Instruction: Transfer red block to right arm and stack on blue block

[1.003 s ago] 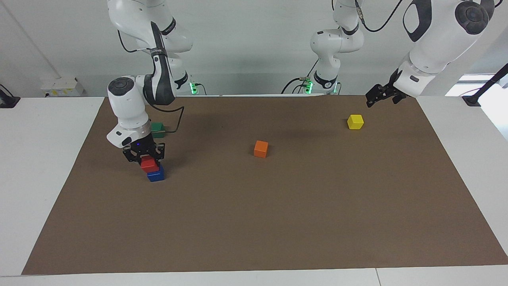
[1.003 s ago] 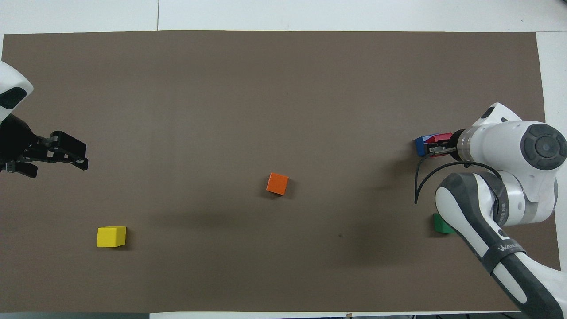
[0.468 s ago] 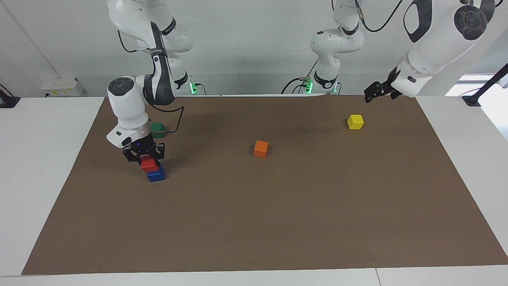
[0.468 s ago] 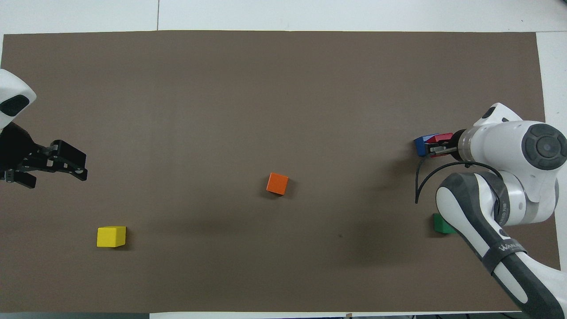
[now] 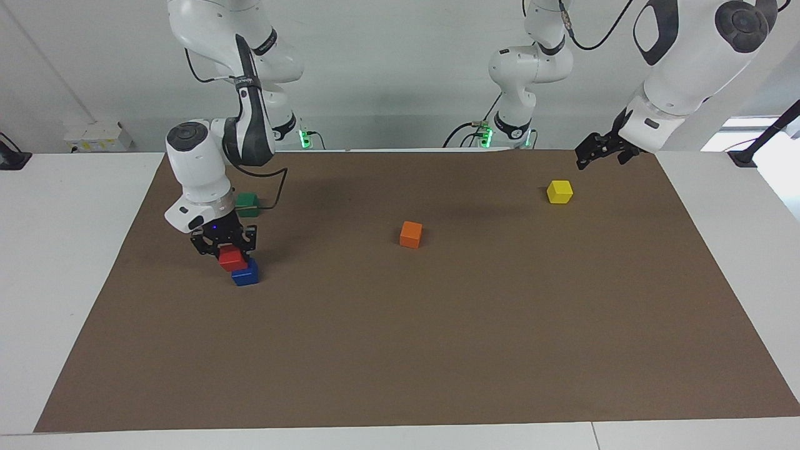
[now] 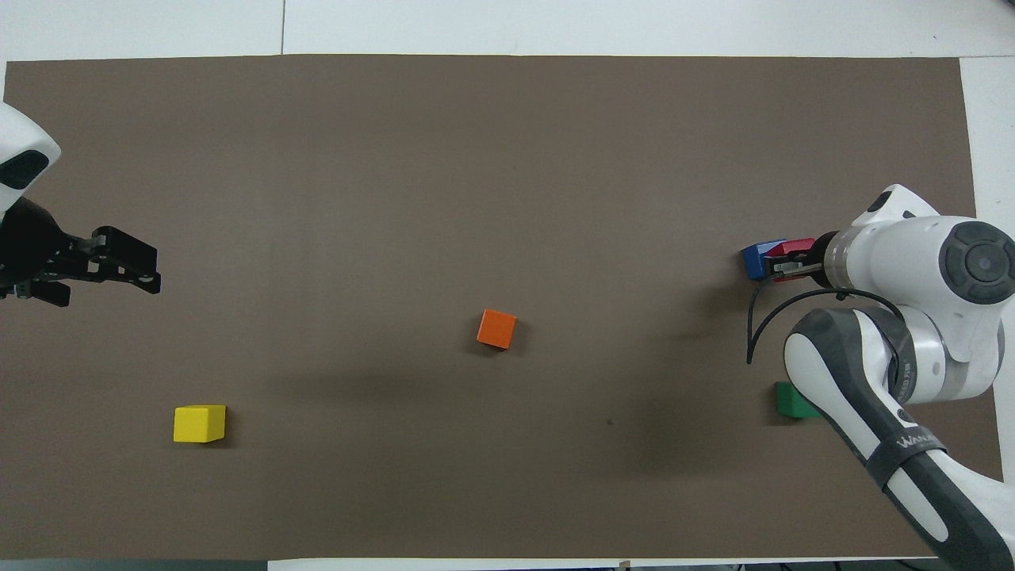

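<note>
At the right arm's end of the brown mat (image 5: 437, 350), my right gripper (image 5: 226, 247) stands clenched on the red block (image 5: 232, 258), holding it over the blue block (image 5: 245, 274); the red cube sits skewed toward the robots rather than square, and I cannot tell whether it rests on the blue one or hangs just above it, so I judge the stacking not yet finished; I keep my grasp because letting go off-centre could tip it. The green block (image 5: 247, 202) lies nearer to the robots, beside my wrist; my left gripper (image 5: 595, 152), released and empty, waits raised near the yellow block (image 5: 559, 191), its handover role apparently done; the orange block (image 5: 410, 234) lies mid-mat.
</note>
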Motion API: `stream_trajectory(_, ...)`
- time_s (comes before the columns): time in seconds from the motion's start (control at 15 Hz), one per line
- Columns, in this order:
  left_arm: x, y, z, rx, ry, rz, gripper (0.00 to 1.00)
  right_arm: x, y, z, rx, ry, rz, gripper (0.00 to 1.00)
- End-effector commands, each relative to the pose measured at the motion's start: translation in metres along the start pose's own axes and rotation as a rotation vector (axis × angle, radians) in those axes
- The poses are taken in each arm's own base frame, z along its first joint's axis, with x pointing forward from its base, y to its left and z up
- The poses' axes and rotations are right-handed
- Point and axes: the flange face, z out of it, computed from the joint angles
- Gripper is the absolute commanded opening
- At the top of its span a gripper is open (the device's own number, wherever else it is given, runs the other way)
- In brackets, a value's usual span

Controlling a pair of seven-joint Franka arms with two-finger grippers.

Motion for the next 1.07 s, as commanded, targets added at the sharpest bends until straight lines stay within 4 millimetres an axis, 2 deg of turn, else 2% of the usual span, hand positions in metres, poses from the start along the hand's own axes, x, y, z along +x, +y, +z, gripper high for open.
stream_trajectory(0.0,-0.001,0.004,-0.005,0.015,0.068,0.042,1.00,-0.006,0.003,0.000,-0.018,-0.003,-0.032,0.07)
stream_trajectory(0.2,0.002,0.003,-0.003,0.017,0.098,0.165,1.00,-0.005,0.003,0.000,-0.018,-0.003,-0.032,0.06)
stream_trajectory(0.6,-0.002,0.002,0.000,0.019,0.066,0.160,1.00,-0.003,0.000,-0.001,-0.017,0.001,-0.037,0.04)
stream_trajectory(1.0,-0.014,0.000,0.009,0.026,-0.040,0.156,1.00,-0.002,-0.002,-0.001,-0.016,0.004,-0.041,0.03)
